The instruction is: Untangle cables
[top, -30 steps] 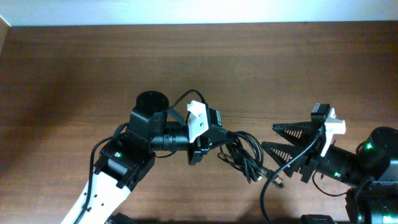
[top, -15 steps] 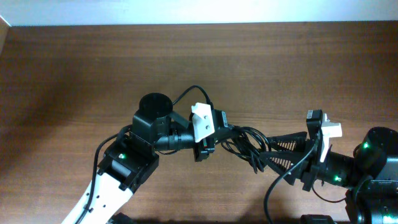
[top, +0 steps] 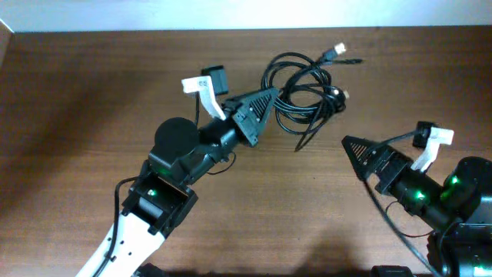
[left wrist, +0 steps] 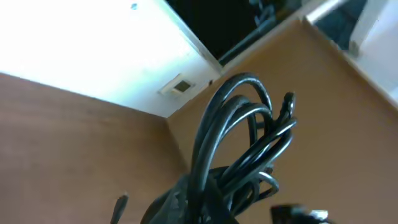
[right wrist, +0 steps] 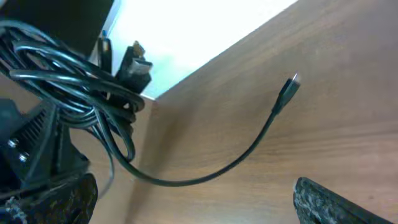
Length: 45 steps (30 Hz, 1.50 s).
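The cables (top: 301,86) are a looped bundle of thin black cords, held up over the far middle of the table. Silvery plugs (top: 333,52) stick out at its top right. My left gripper (top: 260,102) is shut on the bundle's left side. In the left wrist view the loops (left wrist: 239,140) rise straight out of its closed fingers (left wrist: 186,208). My right gripper (top: 355,150) is open and empty, below and right of the bundle and apart from it. In the right wrist view the bundle (right wrist: 65,68) hangs at the top left, and one loose cord end with a plug (right wrist: 290,86) trails right.
The brown wooden table (top: 92,92) runs to a white wall along its far edge (top: 246,31). My left arm's body (top: 173,165) crosses the lower left, and my right arm's base (top: 453,192) sits at the lower right.
My left gripper has swung up towards the far edge, carrying the cable bundle with it. My right gripper, earlier right at the bundle, has drawn back to the right and is now apart from it.
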Available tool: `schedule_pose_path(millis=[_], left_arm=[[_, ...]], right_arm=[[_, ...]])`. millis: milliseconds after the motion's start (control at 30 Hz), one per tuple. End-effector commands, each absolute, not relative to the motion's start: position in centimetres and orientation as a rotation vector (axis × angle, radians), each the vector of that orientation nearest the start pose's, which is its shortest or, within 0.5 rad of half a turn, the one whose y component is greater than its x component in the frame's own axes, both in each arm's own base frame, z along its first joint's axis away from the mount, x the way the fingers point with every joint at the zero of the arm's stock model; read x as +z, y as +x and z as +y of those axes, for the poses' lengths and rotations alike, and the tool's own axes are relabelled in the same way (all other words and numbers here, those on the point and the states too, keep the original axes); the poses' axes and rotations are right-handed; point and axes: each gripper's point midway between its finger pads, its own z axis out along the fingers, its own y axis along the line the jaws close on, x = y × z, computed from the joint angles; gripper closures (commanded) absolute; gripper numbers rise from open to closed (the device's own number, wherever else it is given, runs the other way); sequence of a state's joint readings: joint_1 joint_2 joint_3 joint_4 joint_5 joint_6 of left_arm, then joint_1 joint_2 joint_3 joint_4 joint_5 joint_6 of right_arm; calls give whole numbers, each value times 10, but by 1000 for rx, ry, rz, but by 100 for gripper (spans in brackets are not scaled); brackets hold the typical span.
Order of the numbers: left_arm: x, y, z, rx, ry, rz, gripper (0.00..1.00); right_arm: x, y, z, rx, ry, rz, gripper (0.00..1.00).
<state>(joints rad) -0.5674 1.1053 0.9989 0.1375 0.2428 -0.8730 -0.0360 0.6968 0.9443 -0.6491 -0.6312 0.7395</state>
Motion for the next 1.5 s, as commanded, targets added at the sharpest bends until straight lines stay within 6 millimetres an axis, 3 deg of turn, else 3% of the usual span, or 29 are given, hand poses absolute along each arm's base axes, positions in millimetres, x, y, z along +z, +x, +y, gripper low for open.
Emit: schedule_pose_path(millis=[0,67,267,433,600,633,800,900,1067,1133,1300,1400,1467], left_arm=[[405,312,-240,-1465,-286,1678,100],[413,307,-250,-1501,-249,1647,100],[412,298,-319,-1629,-156,1562,100],[413,289,-332,-1664,-127,1553,100],[415,272,-346,-1705,-92,1560,100],[415,268,-349,-1713,-85,1563,100],[416,266,-350,-1755,-127,1569,100],[432,263,-347,-1807,-127,1497,100],[438,270,-339,-1795,-154,1457,100],[436,272,-338,-1786,-160,1462,100],[435,273,-338,-1781,-163,1470,100],[434,274,-337,-1778,-154,1472,100],[430,279,-333,-1721,-26,1488,100]], right_arm=[[334,236,101,1268,513,1985,1],[340,235,105,1302,491,1971,1],[339,235,104,1296,489,1971,0],[333,247,91,1208,568,1955,4],[308,282,86,1164,625,2025,12],[302,289,76,1100,676,2018,14],[296,298,60,973,706,1999,14],[279,294,49,875,766,2043,14],[269,288,47,843,782,2086,14],[275,285,54,893,746,2082,14],[326,266,66,1006,611,1918,14],[338,256,66,1006,575,1877,14],[340,254,66,987,540,1872,14]])
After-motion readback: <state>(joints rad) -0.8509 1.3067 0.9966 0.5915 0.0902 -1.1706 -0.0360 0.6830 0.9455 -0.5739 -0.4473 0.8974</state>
